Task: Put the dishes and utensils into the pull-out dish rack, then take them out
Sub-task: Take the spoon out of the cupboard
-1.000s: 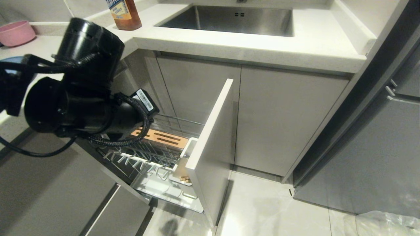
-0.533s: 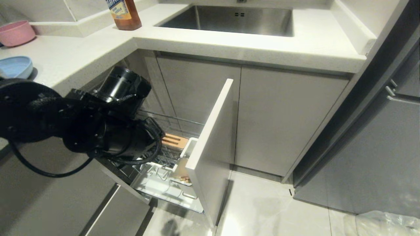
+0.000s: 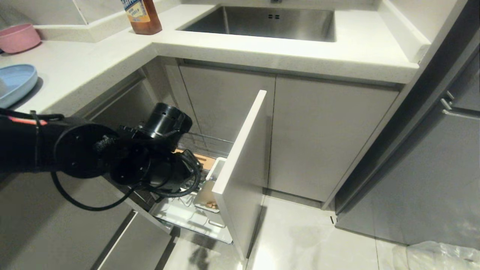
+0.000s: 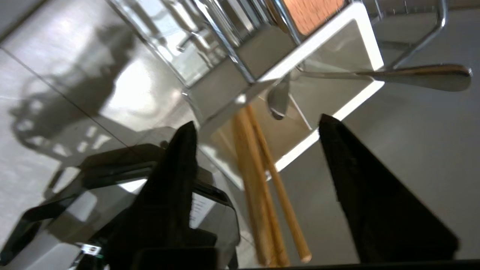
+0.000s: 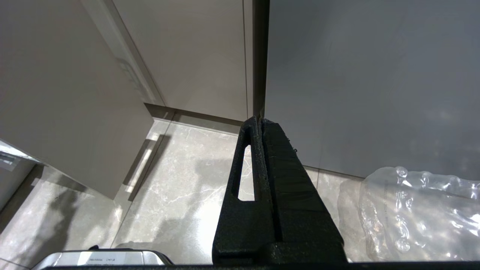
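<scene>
We look down on a kitchen corner. The tabletop (image 3: 232, 48) runs across the top, and below it the rack (image 3: 202, 150) is pulled out at the middle, its grey front (image 3: 242, 168) standing open toward 5 o'clock.

On the tabletop, at 10 o'clock, the blue plate (image 3: 15, 84) waits, not yet loaded. We can see the bowl.

Our left arm reaches low over the rack, its left tool (image 4: 258, 123) poised at the white cup (image 4: 365, 48) in the rack's front corner. Its jaws stand apart and hold nothing. Between them the chopsticks (image 4: 262, 187) stand in the cup, touching neither finger, and the spoon (image 4: 375, 75) rests across the cup's rim.

Our right tool (image 5: 260, 127) hangs parked near the floor, jaws pressed together.

We judge the utensils loaded and the dishes left, then all the unloading.
</scene>
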Tool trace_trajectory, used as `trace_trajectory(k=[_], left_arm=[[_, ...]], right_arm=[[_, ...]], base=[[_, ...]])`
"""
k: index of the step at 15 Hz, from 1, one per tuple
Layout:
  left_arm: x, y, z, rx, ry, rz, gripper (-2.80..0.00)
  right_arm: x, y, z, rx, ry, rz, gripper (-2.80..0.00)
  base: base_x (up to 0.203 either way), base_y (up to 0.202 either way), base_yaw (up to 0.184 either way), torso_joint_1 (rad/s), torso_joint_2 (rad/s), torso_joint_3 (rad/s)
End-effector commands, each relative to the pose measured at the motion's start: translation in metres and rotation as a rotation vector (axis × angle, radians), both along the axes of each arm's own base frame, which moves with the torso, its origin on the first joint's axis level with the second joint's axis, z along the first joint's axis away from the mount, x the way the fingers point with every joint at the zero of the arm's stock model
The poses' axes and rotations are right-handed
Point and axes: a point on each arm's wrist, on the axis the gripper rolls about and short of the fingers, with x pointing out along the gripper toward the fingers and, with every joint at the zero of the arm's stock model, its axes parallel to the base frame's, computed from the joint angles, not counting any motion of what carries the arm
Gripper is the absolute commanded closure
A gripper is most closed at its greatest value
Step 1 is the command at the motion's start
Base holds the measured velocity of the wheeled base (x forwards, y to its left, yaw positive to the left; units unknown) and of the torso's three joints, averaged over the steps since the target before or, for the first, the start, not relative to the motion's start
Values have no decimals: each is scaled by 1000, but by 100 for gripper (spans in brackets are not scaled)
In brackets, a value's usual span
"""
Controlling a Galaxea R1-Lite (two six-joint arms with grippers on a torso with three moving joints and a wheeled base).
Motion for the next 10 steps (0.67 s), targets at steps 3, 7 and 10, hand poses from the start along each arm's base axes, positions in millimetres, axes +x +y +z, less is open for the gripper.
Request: trace_trajectory(k=[3, 7, 10], left_arm=[[20, -2, -19, -39, 33, -6, -280], [36, -4, -23, -77, 16, -25, -280], [45, -9, -28, -78, 21, -28, -280]], right_arm=[[0, 0, 0, 0, 1, 0, 0], [0, 0, 0, 0, 1, 0, 0], [0, 0, 0, 0, 1, 0, 0]], base=[[0, 0, 0, 0, 0, 0], [0, 0, 0, 0, 0, 0], [0, 0, 0, 0, 0, 0]])
